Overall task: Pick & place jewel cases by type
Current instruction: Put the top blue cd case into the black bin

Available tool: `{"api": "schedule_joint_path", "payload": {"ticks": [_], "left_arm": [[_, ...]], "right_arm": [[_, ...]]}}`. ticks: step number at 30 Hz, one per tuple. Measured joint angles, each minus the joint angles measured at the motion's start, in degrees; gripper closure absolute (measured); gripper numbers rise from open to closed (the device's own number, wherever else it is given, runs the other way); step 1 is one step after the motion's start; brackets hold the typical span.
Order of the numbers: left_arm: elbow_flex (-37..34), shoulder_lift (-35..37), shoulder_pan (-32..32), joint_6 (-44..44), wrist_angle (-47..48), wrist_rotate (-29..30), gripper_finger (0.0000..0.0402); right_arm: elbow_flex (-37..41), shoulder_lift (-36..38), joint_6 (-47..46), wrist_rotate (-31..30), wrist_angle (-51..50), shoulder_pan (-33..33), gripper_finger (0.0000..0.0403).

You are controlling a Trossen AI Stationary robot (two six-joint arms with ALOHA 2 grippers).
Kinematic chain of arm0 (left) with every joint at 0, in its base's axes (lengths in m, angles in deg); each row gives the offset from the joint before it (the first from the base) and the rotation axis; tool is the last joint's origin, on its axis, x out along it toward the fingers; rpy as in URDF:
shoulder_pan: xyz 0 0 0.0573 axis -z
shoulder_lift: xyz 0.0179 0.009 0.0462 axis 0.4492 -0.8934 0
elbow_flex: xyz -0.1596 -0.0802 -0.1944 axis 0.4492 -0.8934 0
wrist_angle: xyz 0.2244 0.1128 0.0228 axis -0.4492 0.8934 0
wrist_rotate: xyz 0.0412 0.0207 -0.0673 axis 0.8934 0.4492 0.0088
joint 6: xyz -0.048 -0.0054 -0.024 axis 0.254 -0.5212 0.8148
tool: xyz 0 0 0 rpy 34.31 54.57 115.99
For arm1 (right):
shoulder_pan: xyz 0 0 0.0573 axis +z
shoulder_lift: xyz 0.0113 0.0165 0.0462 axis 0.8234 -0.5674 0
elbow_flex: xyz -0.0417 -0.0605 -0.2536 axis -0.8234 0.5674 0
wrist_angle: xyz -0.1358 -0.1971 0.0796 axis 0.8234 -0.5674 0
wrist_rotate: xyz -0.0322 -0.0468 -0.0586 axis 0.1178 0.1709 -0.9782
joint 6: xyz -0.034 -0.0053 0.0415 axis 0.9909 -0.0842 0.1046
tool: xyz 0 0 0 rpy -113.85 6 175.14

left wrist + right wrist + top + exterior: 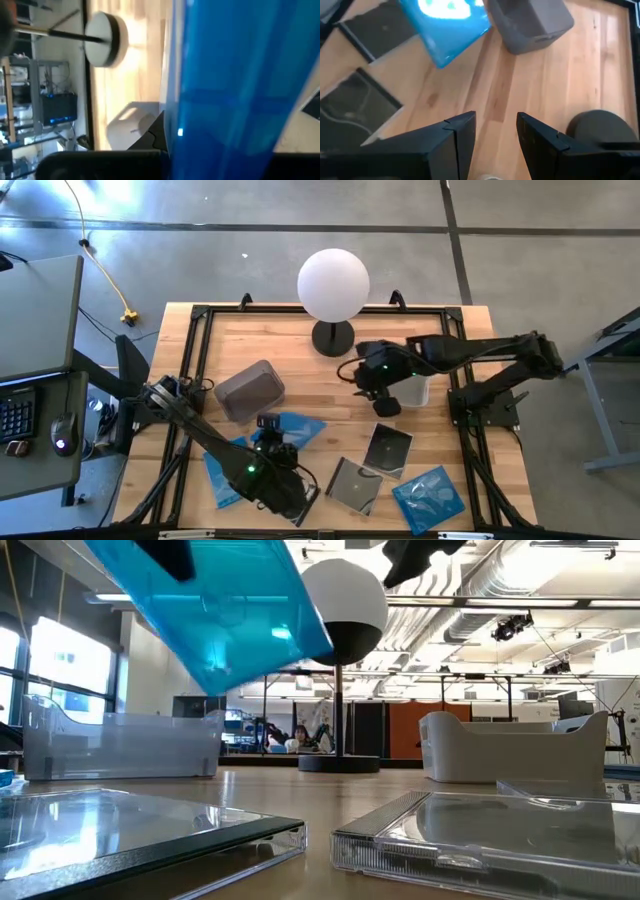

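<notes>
My left gripper point(278, 438) is shut on a bright blue jewel case point(230, 620), held tilted above the table; the case fills about half of the left wrist view point(240, 90). A second blue case point(222, 475) lies flat at the near left and a third point(430, 495) at the near right. Three dark cases point(388, 448) point(355, 483) lie flat between them. My right gripper point(495, 135) is open and empty over bare wood near the white tub point(415, 390). My left gripper holds the blue case by its upper edge near a corner point(190, 575), coming at it from above. The case hangs below the fingers, tilted, and is lifted clear of the table. The fingers themselves are cut off at the top of the low view.
A grey tub point(250, 390) stands left of centre, and the white tub stands under my right arm. A lamp with a white globe point(333, 285) and a dark round base point(333, 338) stands at the far middle. Bare wood lies between the tubs.
</notes>
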Motion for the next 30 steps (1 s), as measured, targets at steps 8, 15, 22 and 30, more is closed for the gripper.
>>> {"api": "schedule_joint_path", "payload": {"ticks": [8,15,22,30], "left_arm": [[-9.8,15.6,0.8,1.0,-0.1,1.4,0.0388],[-31.2,34.2,0.8,9.5,0.0,-3.3,0.0388],[-47.2,42.0,0.8,-2.8,-6.5,-5.7,0.0387],[-51.6,40.2,-2.2,-17.5,-12.3,-5.5,0.0387]], "right_arm": [[7.1,2.7,-1.9,-0.1,3.5,1.5,0.0265],[13.5,2.7,-3.8,0.3,10.5,3.3,0.0265],[18.4,2.7,-3.2,0.5,24.1,5.9,0.0265],[23.2,2.8,-1.8,0.4,35.6,7.0,0.0265]]}}
